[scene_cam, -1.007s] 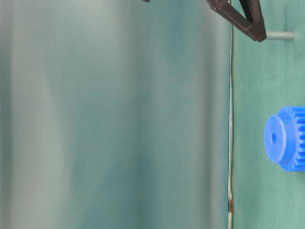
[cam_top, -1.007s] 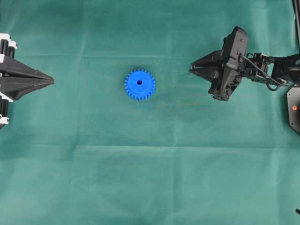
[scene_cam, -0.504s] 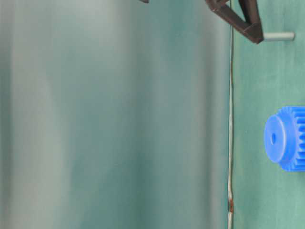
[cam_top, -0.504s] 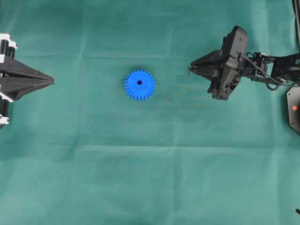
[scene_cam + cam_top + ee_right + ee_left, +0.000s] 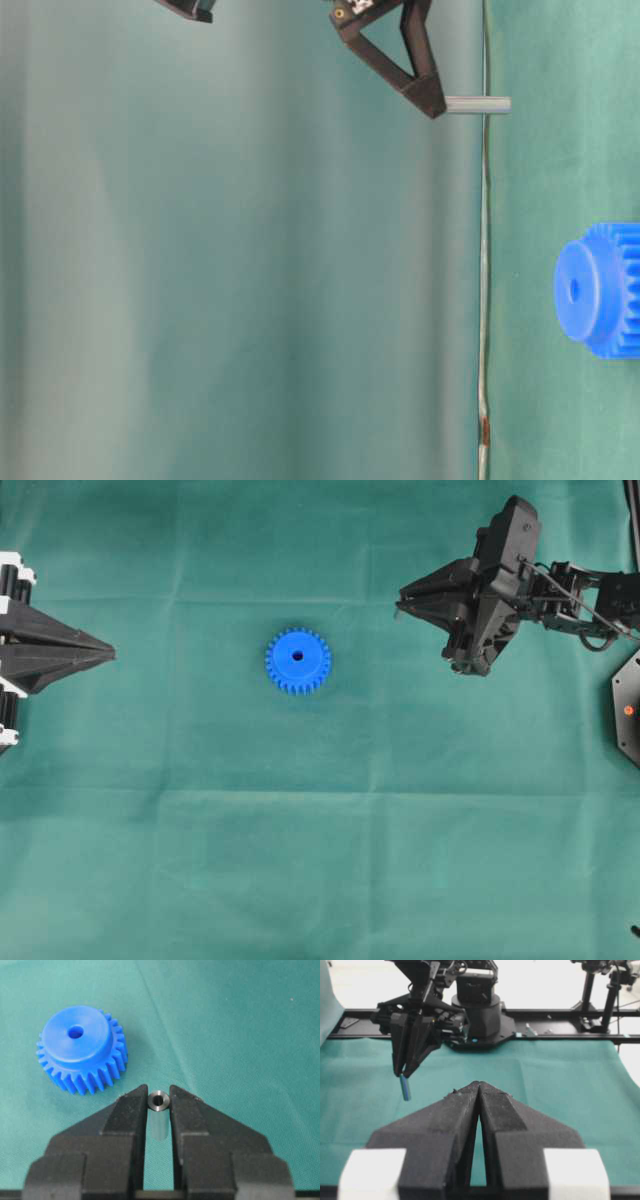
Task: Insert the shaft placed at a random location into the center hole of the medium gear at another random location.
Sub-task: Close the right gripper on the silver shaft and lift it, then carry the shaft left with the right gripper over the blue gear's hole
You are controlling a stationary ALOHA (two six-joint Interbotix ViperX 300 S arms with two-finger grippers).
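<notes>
shaft point(image 5: 159, 1101) is pinched at its top end between the right gripper point(image 5: 159, 1110) fingertips, hanging roughly vertical with the free end down, clear of the cloth point(image 5: 320, 860) in the table-level view point(image 5: 477, 104). gripping the top leaves most of the length exposed below the fingers, which is what the insertion needs

medium gear point(image 5: 298, 661) lies flat mid-table, hub up, center hole point(image 5: 297, 656) facing up and unobstructed. right gripper point(image 5: 400, 606) is well apart from it, off to the right in the overhead view, so transport isn't done yet

judgement: next is a lateral move over the hole, then a straight descent. pin looks about as wide as the bore, so any tilt could jam it on the hub

left gripper point(image 5: 479, 1095) pressed together, holding nothing, parked at the left edge, out of the way
</notes>
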